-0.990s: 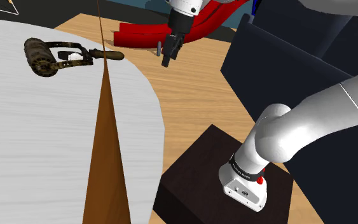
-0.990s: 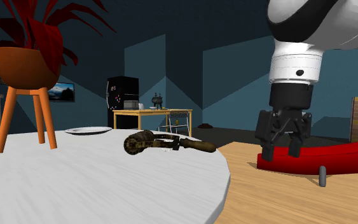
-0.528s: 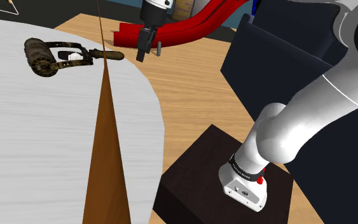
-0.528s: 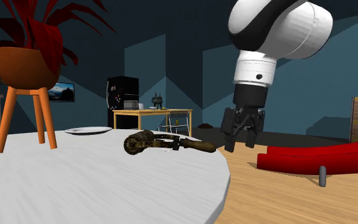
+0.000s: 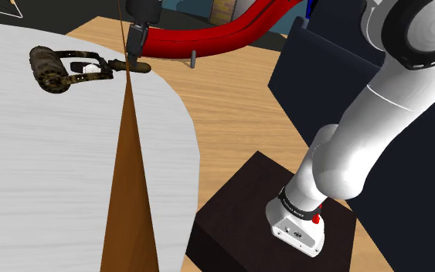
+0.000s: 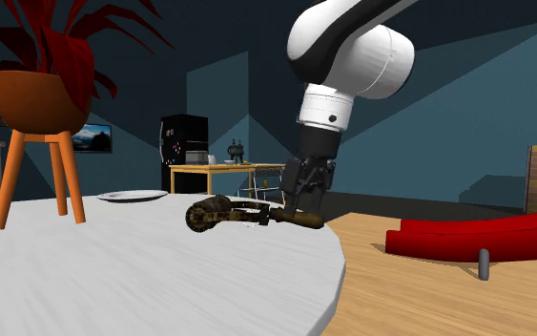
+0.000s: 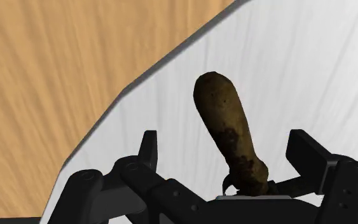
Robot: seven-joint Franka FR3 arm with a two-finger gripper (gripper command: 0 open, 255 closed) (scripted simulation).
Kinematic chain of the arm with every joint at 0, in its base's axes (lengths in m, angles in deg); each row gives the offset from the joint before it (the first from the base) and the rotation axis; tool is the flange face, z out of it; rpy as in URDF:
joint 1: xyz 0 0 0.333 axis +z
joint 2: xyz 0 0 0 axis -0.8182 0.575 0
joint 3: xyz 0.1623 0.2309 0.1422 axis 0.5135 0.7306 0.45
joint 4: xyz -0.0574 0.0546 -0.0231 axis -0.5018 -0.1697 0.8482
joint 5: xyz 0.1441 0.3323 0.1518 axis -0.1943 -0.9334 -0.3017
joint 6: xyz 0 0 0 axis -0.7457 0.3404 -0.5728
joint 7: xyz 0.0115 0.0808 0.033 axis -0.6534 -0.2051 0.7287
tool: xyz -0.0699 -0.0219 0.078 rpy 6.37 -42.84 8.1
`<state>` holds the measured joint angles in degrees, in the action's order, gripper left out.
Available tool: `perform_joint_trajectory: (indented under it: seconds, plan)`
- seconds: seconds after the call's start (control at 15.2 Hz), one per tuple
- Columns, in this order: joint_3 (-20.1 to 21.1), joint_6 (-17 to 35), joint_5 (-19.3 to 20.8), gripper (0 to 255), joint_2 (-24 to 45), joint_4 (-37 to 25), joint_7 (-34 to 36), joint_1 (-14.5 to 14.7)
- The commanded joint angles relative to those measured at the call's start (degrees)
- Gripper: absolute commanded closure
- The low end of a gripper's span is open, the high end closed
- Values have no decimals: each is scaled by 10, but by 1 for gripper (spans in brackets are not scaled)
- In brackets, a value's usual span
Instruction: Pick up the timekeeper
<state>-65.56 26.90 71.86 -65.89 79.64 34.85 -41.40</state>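
- On the shoulder view's left, the brown, mottled timekeeper (image 5: 51, 69) lies flat on the white worktop (image 5: 45, 170). Its slim end points at the curved edge, probably the easiest part to reach from the stand's side.
- Just right of it, the hand (image 5: 132, 56) hangs over that slim end, seemingly lined up to close on it.
- The wrist view settles what the shoulder view cannot: the fingers (image 7: 148, 149) are spread, with the slim end between them and untouched.
- The second exterior view adds height, showing the fingertips low, close to the worktop.
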Motion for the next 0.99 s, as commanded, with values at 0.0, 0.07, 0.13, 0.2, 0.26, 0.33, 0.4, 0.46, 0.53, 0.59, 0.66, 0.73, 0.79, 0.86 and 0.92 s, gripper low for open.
perform_joint_trajectory:
  seconds: [0.0,0.07,0.13,0.2,0.26,0.33,0.4,0.46,0.53,0.59,0.66,0.73,0.79,0.86,0.92]
  plan:
    - [8,-2,-2,0,33,-42,-20,8]
    - [12,-3,-2,0,48,-62,-29,12]
    - [16,-4,-3,0,63,-83,-37,17]
    - [21,-6,-2,0,79,-104,-45,21]
    - [26,-8,-2,0,94,-125,-53,26]
    - [30,-11,-1,0,110,-147,-61,31]
    - [35,-14,0,0,125,-169,-69,35]
    - [40,-18,2,0,141,-192,-76,40]
    - [43,-20,3,0,149,-203,-80,43]
    - [43,-12,2,0,147,-194,-81,43]
    - [43,-4,1,0,146,-184,-82,43]
    - [43,4,1,0,145,-175,-84,43]
    - [43,12,0,0,144,-167,-85,42]
    - [43,20,0,0,144,-158,-86,42]
    - [43,27,-1,0,143,-150,-88,42]
